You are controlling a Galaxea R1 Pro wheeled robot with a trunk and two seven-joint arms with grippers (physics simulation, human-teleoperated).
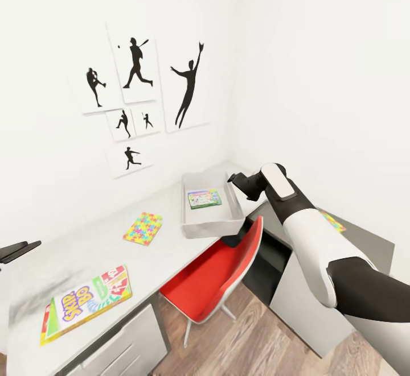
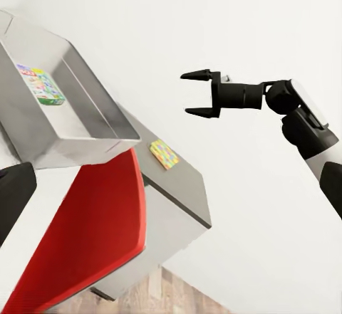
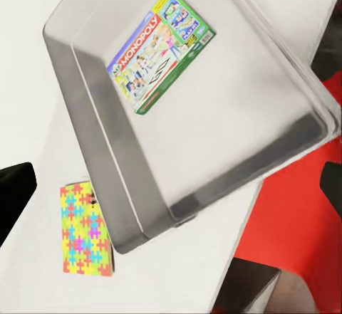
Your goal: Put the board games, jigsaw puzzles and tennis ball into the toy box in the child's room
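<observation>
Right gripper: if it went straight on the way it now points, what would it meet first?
Probably the toy box floor beside the Monopoly box; the right gripper is open and empty, though depth is unclear.

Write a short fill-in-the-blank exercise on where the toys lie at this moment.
1. The Monopoly box lies inside the grey ____.
2. The jigsaw puzzle lies on the table between the bin and the ____ box.
3. The chair pushed under the table is ____.
4. The right gripper has its jaws ____ and holds nothing.

Missing words: bin; Skip-Bo; red; open
</observation>
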